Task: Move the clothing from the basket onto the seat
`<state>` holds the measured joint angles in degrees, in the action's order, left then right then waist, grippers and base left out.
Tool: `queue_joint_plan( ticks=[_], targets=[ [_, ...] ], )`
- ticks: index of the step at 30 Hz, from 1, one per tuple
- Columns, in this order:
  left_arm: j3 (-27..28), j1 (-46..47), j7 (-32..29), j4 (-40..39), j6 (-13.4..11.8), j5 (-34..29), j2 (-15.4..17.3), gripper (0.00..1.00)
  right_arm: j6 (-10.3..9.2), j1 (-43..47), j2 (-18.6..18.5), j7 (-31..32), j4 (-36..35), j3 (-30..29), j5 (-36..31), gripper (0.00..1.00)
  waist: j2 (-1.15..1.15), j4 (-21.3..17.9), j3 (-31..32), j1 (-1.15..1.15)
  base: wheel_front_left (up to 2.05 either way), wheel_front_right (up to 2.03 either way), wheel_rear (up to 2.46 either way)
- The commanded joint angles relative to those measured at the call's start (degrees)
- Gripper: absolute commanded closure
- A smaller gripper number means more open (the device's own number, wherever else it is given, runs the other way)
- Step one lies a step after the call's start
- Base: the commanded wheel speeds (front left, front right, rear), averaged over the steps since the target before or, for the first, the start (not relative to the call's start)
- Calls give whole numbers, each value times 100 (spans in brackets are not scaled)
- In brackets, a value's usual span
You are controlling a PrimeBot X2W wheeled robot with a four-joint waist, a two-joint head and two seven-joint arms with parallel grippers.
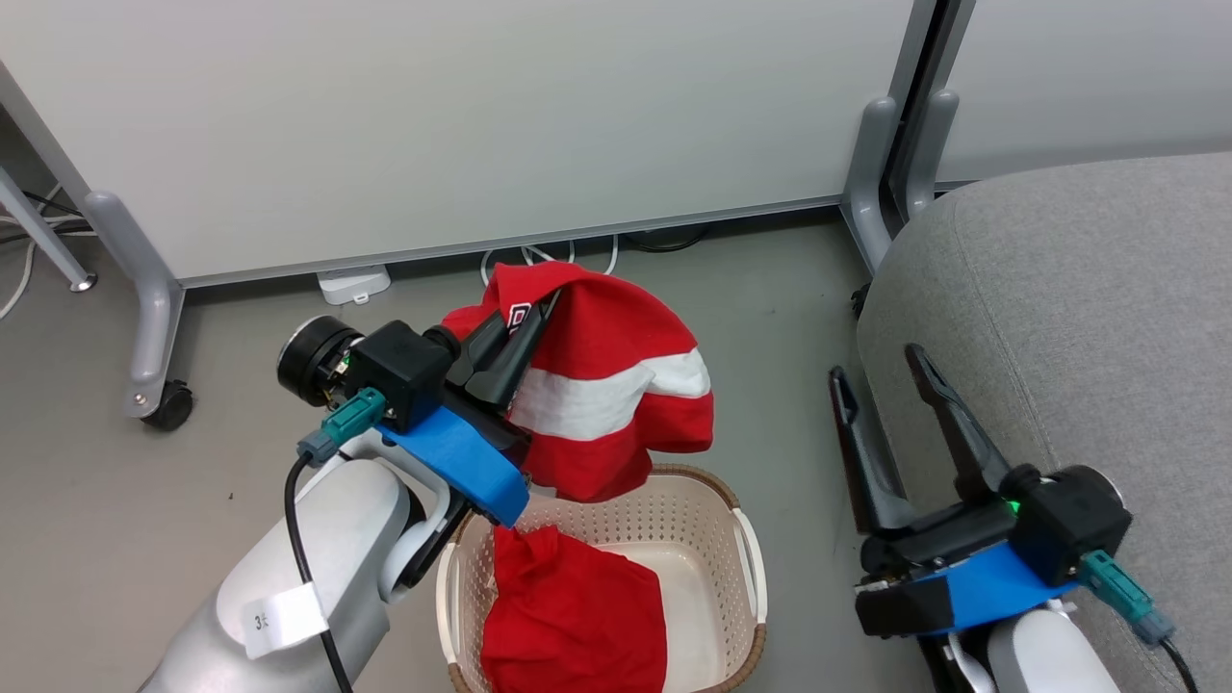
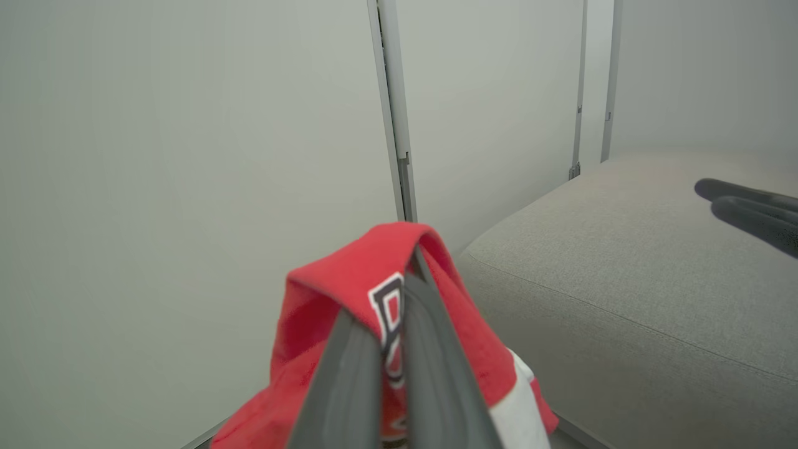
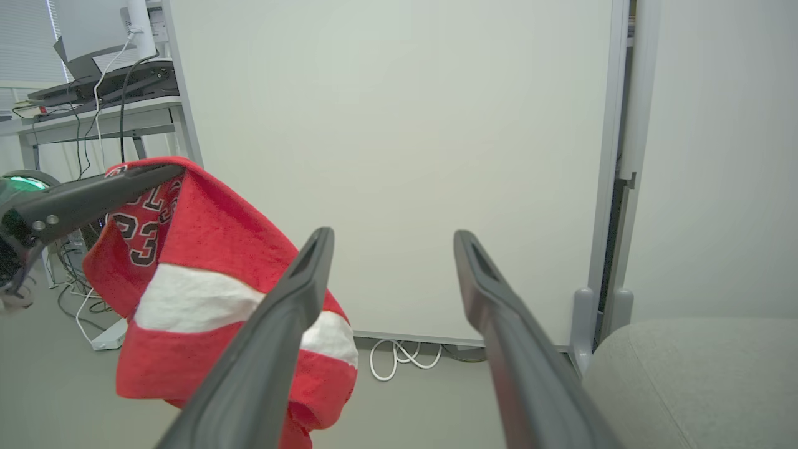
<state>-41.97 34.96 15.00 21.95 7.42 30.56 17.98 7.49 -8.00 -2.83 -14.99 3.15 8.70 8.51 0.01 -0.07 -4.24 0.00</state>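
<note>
Above the far rim of the basket (image 1: 746,549), a red garment (image 1: 616,385) with a broad white stripe is held up by the left gripper (image 1: 551,300). Its two dark fingers are pressed together on a fold at the garment's top edge. In the left wrist view the same pinch is seen from behind: the left gripper (image 2: 411,257) is clamped on the red garment (image 2: 349,280), and black-and-white lettering is shown beside the fingers. The cloth is draped down over both sides of the fingers. Its lower hem is hung about level with the basket's back rim; whether the two touch cannot be told.

A second red piece (image 1: 577,616) is bunched inside the basket, on the side nearer the left arm, with bare cream bottom shown beside it. The basket is set on the grey floor (image 1: 144,500), between the two arms.

The seat (image 1: 1059,289) is placed on the robot's right, apart from the held garment. The right gripper (image 1: 875,364) is held above the seat's level, at its near edge, with its fingers spread wide and nothing gripped between them. They are pointed toward the white partition (image 1: 481,125). In the right wrist view the red garment (image 3: 206,249) is seen beyond the right gripper (image 3: 393,236), with the numerals 23 printed on it.
</note>
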Motion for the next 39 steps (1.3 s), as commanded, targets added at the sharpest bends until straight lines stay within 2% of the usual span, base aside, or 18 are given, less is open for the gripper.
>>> queue_joint_plan(
  ticks=[1,8,14,34,35,36,39],
  targets=[
    [-15,47,27,20,8,-41,11,100,0,-118,-10,-30,-33,109,-48,0,-1,-2,-8,0,0,0,0],
    [-81,202,27,64,9,-89,-81,100,0,-690,-11,-30,-2,827,-85,0,-1,31,-72,0,0,0,0],
    [-172,328,27,60,9,-114,-170,100,0,-1216,-11,-28,308,1262,-73,0,-1,120,-162,0,0,0,0],
    [-691,853,27,-95,9,-172,-583,100,0,-2692,-11,-26,2608,1791,43,0,-1,588,-654,0,0,0,0],
    [-712,864,27,-100,9,-163,-599,100,0,-2750,-12,-28,2720,1810,98,63,-1,597,-656,0,0,0,0],
    [-731,873,27,-104,9,-150,-613,100,0,-2835,-11,-28,2827,1853,128,100,-1,608,-656,0,0,0,0],
    [-779,886,27,-89,9,-118,-625,100,0,-2972,-11,-28,2975,1932,242,100,-1,622,-644,0,0,0,0]
  ],
)
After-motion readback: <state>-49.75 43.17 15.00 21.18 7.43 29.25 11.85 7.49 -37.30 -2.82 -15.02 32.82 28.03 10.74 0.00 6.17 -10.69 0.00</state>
